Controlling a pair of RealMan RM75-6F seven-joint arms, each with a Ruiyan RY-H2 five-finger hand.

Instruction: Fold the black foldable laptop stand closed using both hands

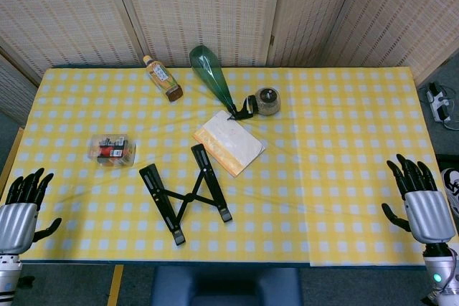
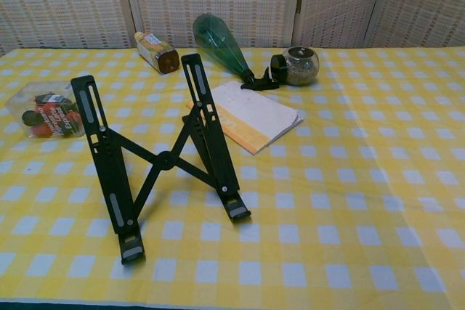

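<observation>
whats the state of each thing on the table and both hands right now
laptop stand: unfolded, rails spread apart, untouched
left hand: open, at the table's left edge, holding nothing
right hand: open, at the table's right edge, holding nothing
green bottle: lying on its side
amber bottle: lying on its side
round jar: lying on its side, lid on
notebook: closed, lying flat
clear box: lid state unclear, items inside
</observation>
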